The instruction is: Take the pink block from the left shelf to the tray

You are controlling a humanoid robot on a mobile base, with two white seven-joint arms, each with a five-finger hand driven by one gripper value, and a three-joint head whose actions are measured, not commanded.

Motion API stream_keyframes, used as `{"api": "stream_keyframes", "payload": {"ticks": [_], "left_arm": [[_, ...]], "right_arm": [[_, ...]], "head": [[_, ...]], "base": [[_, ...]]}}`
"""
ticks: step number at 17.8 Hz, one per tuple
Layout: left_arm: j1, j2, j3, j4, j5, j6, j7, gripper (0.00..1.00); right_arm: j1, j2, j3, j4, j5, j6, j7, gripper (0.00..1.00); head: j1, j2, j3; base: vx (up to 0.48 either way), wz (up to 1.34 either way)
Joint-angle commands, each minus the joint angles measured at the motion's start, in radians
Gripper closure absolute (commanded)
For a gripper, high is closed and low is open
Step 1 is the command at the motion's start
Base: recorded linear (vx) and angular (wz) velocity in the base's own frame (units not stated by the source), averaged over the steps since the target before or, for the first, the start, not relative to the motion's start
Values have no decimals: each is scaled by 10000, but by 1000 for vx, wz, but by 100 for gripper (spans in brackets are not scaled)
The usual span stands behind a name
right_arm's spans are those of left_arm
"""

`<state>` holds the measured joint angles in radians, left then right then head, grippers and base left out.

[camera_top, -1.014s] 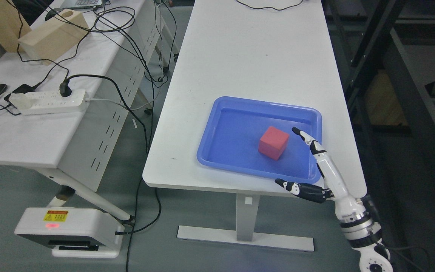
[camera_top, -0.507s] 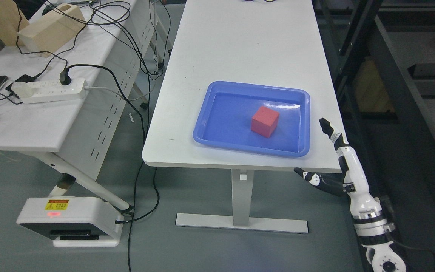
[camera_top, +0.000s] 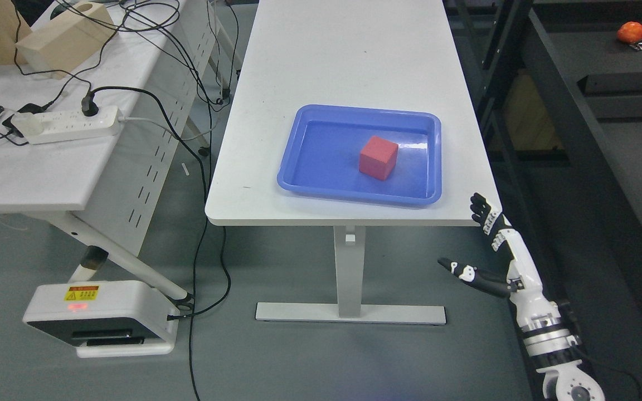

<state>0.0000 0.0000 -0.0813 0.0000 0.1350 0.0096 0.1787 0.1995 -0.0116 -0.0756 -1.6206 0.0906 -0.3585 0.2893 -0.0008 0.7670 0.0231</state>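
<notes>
Looking down from the head camera, the only view given, the pink block sat inside the blue tray, a little right of the tray's middle and apart from every wall. The tray lay near the front edge of the white table. By the look of it, the placing was already done.

The right hand hung below and just beyond the table's front right corner, off the tray altogether, its fingers straight and its thumb splayed wide, holding nothing. The left hand was not in view.

The block appeared to be a small, stiff cube with flat matte faces, probably light, neither slippery nor fragile. If it had to be taken again, two opposite side faces would offer the surest hold, thumb against fingers.

On the neighbouring table at the left lay a power strip with a black plug in it, a wooden box and tangled cables. On the floor stood a white device bearing a yellow warning label; its print was too small to read. No other writing was legible.
</notes>
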Motion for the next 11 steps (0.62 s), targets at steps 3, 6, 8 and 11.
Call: {"api": "stream_keyframes", "payload": {"ticks": [3, 6, 8, 11], "left_arm": [[-292, 175, 0, -175, 0, -4, 8, 0], [-292, 175, 0, -175, 0, -4, 8, 0], [-292, 175, 0, -175, 0, -4, 8, 0], [-292, 175, 0, -175, 0, -4, 8, 0]], "right_arm": [[198, -282, 326, 176, 212, 72, 83, 0], [214, -267, 525, 176, 520, 72, 98, 0], [183, -267, 557, 176, 520, 88, 98, 0], [152, -267, 557, 176, 520, 103, 98, 0]], "head": [[0, 0, 0], [0, 0, 0], [0, 0, 0], [0, 0, 0]], "base": [[-119, -31], [-105, -4], [-61, 0], [-26, 0]]}}
